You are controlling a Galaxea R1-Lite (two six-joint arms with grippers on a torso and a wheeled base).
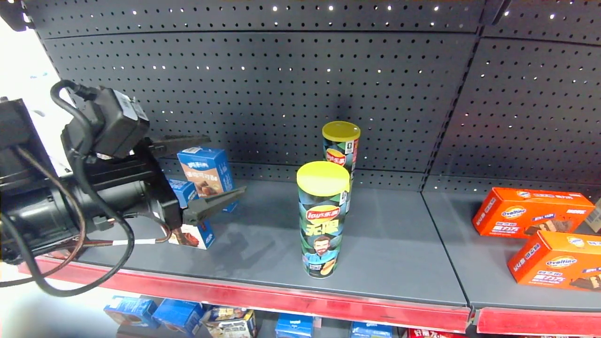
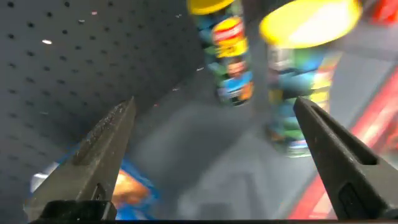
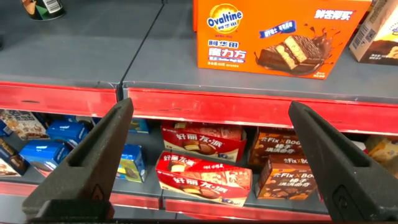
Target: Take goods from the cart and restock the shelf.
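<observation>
My left gripper [image 1: 225, 163] is on the left part of the grey metal shelf [image 1: 399, 253], its two dark fingers spread wide with nothing between them that they hold. It points to the right along the shelf, and in the left wrist view the two upright chip cans with yellow lids stand straight ahead between the fingers, well apart from them. The near can [image 1: 323, 220] is by the red front edge, and the far can [image 1: 341, 148] is behind it near the perforated back panel. The tall blue cardboard box [image 1: 206, 171] stands just beside the far finger, and the small blue box [image 1: 192, 234] lies under the near finger; I cannot tell if either touches. My right gripper [image 3: 210, 104] is also open and empty, low before the red shelf edge, below the orange cardboard box [image 3: 280, 34] on the right. I judge the left arm must draw back toward the near left, along its own axis, because a sideways swing could knock the blue boxes.
</observation>
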